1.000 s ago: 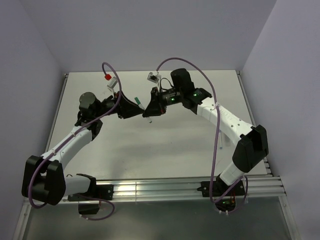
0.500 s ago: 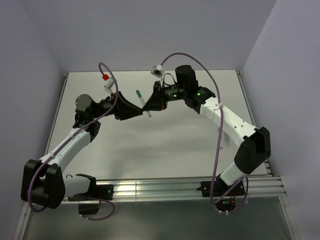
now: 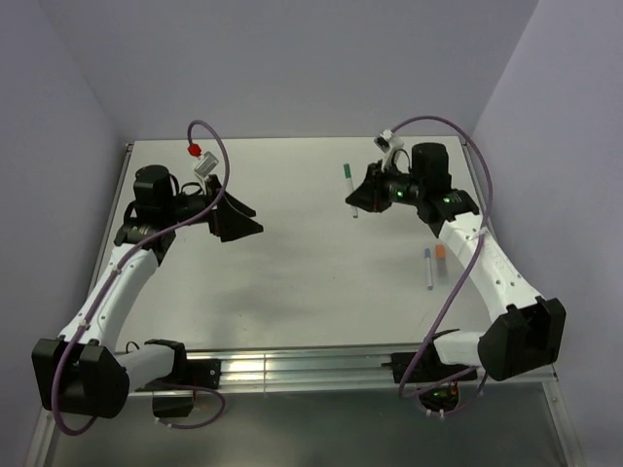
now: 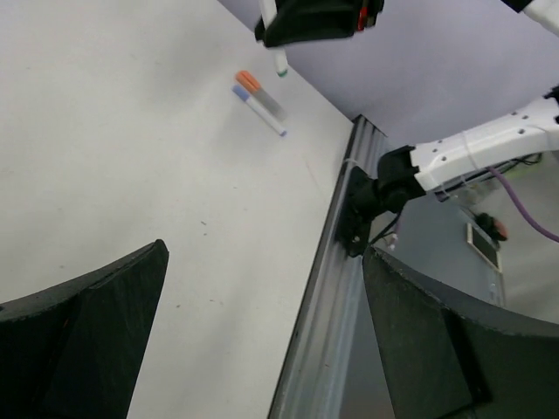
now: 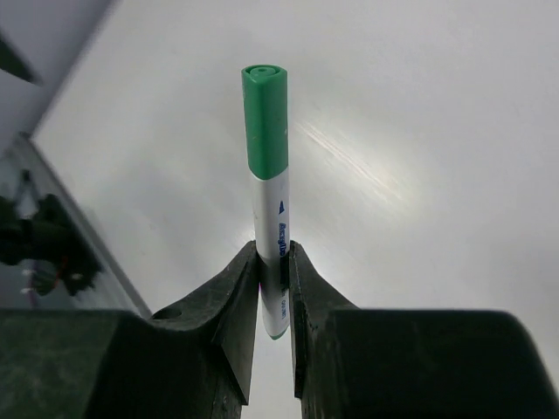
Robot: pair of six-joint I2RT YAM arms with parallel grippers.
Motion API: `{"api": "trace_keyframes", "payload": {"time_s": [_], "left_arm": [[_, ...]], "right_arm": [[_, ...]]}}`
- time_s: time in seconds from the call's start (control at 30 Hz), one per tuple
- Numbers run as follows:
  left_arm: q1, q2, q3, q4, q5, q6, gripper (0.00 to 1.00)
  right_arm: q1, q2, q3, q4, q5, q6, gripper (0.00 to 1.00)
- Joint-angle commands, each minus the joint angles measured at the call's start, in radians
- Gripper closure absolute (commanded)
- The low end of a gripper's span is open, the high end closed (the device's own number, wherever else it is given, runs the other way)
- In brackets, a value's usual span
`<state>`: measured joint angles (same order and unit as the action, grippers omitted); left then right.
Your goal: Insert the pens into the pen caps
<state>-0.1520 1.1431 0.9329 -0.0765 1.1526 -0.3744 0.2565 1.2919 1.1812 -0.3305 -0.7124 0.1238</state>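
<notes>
a pale grey rectangular tabletop [image 3: 292,282] fills the middle of the overhead view, with a white and black arm reaching in from each near corner. the left arm [image 3: 117,282] bends inward over the left half, and its black left hand [image 3: 245,219] points toward the middle. from its wrist camera the two broad black fingers [image 4: 87,332] stand wide apart with only bare surface between them, so this hand is open and holds nothing. the right arm [image 3: 487,263] stretches up the right side. its black right hand [image 3: 360,199] hangs over the far right part of the tabletop, pinched tight on the lower barrel of a white stick pen [image 5: 277,229]. a dark green cap [image 5: 265,118] sits on that pen's outer end, which points toward the far edge in the overhead view. well apart from both hands, two more pens lie side by side on the right of the tabletop. one is a thin white pen [image 3: 429,272] with a blue end [image 4: 240,92]. the other is a thicker greyish pen [image 4: 266,99] with an orange end [image 3: 439,251].
</notes>
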Motion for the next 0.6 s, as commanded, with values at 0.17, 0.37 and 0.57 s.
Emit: {"api": "trace_keyframes", "payload": {"time_s": [0.17, 0.37, 0.57], "left_arm": [[0.005, 0.038, 0.103, -0.198, -0.097, 0.204, 0.0], [0.008, 0.061, 0.092, -0.178, -0.079, 0.193, 0.01], [0.015, 0.081, 0.083, -0.152, -0.056, 0.177, 0.0]], "right_arm": [[-0.158, 0.084, -0.133, -0.415, 0.412, -0.233, 1.0], [-0.249, 0.198, -0.195, -0.444, 0.456, -0.165, 1.0], [-0.303, 0.251, -0.206, -0.446, 0.593, -0.15, 1.0]]}}
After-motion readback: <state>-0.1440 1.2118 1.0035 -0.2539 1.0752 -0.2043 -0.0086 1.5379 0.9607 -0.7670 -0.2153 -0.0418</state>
